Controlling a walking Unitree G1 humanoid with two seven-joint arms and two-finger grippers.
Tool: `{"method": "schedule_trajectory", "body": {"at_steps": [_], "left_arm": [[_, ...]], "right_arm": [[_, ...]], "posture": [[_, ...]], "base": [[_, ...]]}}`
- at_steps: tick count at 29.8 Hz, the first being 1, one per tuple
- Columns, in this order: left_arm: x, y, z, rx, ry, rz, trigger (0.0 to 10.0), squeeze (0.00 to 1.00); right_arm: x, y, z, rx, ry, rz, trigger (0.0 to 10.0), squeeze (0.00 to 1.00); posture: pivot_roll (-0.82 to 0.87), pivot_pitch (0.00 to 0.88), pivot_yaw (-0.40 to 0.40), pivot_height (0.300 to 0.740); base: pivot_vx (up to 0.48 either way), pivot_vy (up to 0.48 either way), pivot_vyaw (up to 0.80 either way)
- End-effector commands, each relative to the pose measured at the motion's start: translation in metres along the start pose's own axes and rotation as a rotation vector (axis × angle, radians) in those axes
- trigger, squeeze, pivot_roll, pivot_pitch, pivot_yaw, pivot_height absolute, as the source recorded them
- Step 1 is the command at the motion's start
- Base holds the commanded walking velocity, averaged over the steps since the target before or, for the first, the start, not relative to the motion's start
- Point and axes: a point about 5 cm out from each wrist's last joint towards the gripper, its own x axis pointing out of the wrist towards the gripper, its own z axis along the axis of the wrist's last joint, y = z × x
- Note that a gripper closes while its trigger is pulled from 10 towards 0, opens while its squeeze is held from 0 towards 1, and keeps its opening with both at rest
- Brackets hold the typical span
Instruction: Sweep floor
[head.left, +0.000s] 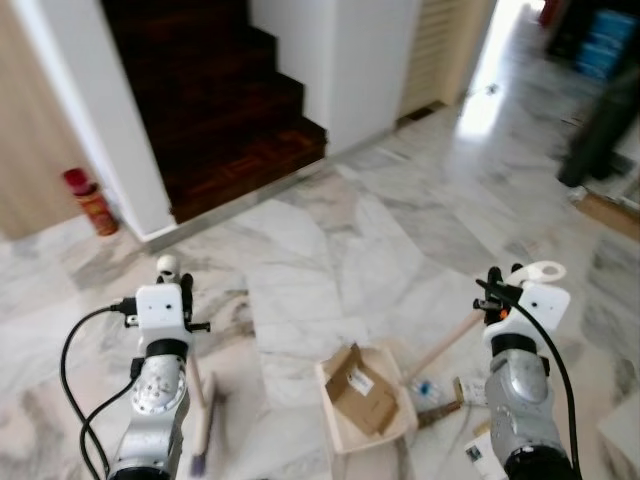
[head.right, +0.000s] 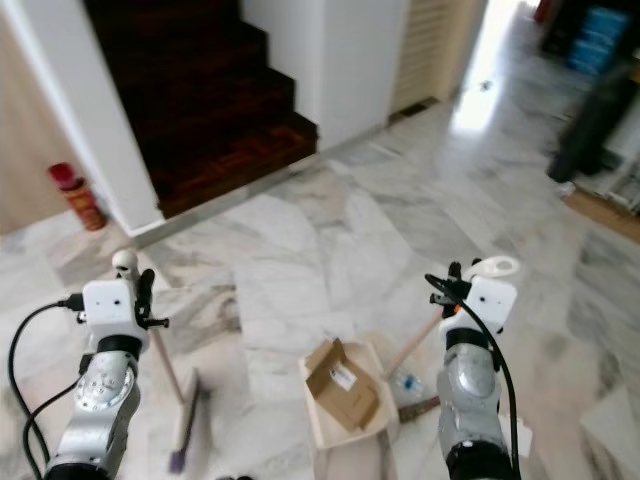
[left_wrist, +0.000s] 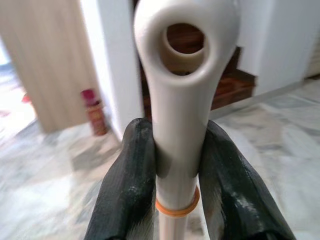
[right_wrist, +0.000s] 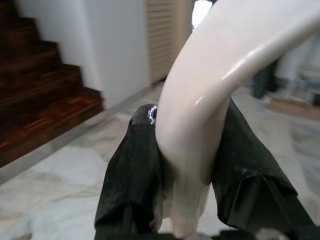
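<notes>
Left gripper (left_wrist: 176, 175) clamped on the cream broom handle (left_wrist: 177, 125) just below its hanging-hole tip; broom head (head.right: 184, 420) rests on the marble floor (head.left: 330, 250) by the robot's left side. Right gripper (right_wrist: 187, 165) clamped on the cream dustpan handle (right_wrist: 220, 75); dustpan (head.left: 340, 425) sits on the floor between the arms, holding a cardboard box (head.left: 360, 390). Paper scraps (head.left: 470, 440) near it. Dark wooden stairs (head.left: 220, 110) ahead, red can (head.left: 92, 202) by the wall.

Both arms were raised, forearms roughly level. The left gripper (left_wrist: 177, 175) was clamped on a handle (left_wrist: 180, 100); the right gripper (right_wrist: 187, 175) clamped another grip (right_wrist: 220, 85).
</notes>
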Motion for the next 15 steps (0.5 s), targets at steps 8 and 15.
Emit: {"method": "schedule_trajectory", "body": {"at_steps": [8,15], "left_arm": [[0.0015,-0.0026,0.0057,0.012,-0.028,-0.017,10.0,0.00],[0.0006,-0.0029,0.0053,0.010,-0.028,-0.017,10.0,0.00]], "right_arm": [[0.0017,0.0008,0.0110,0.015,-0.055,-0.011,10.0,0.00],[0.0021,-0.0004,0.0121,0.007,-0.057,-0.007,10.0,0.00]], "posture": [[-0.04,0.000,-0.036,0.740],[-0.04,0.000,-0.037,0.740]], "base": [[0.000,0.000,0.62],[0.000,0.000,0.63]]}}
